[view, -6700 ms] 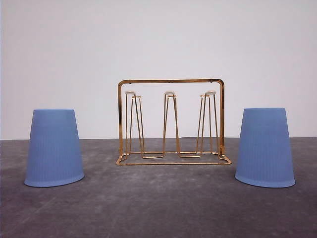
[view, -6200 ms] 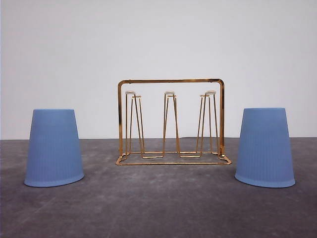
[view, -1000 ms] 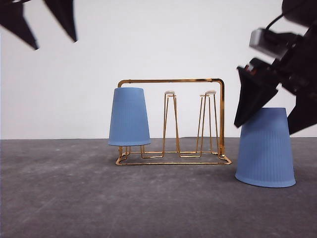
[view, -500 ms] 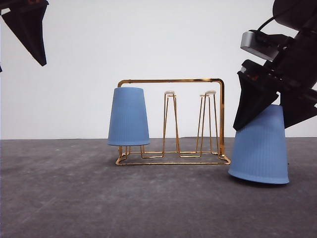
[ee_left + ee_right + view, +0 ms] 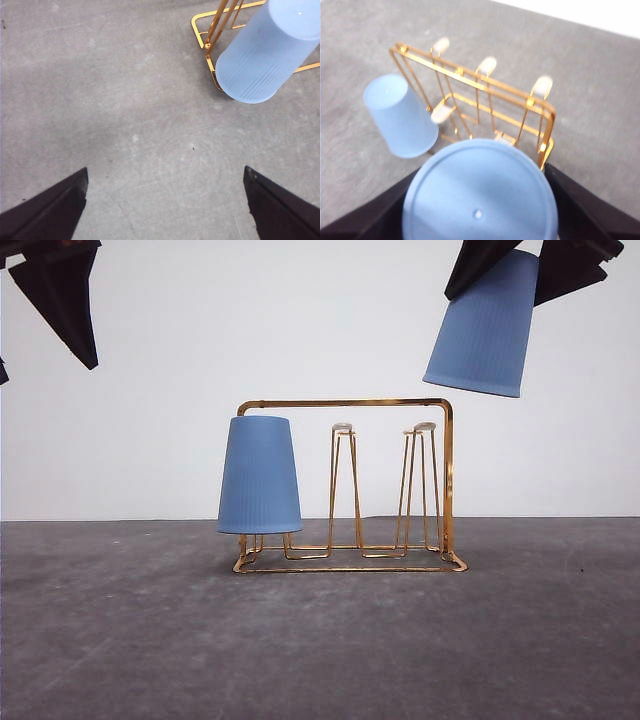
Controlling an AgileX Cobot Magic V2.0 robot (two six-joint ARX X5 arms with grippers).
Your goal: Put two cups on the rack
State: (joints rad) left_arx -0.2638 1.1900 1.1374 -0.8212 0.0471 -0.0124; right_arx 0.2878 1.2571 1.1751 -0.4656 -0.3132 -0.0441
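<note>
Nearest the front camera, the grey table [image 5: 320,640] in front of the rack lies bare; half a second ago the second cup sat tilted on it at the right with the right gripper's fingers on it, and that patch is now vacated. Further back, the gold wire rack [image 5: 345,403] stands where it was, and the first light-blue cup [image 5: 260,476] hangs inverted on its left-end prong, unmoved over the last second (in the left wrist view it is the pale tumbler beside the rack's base corner). The middle and right prongs, with their pale tips, are free.

Above the rack's right end, the right gripper [image 5: 520,265] is closed on the second cup [image 5: 482,325], which has been lifted clear of the table and hangs mouth-down, tilted, higher than the frame's top bar. The right wrist view looks along that cup's closed base toward the prongs below.

The left gripper [image 5: 165,200], jaws spread wide and empty, is held high at the left, well apart from the rack.

One cup is placed; judging from this, what remains is lowering the second over a free prong
</note>
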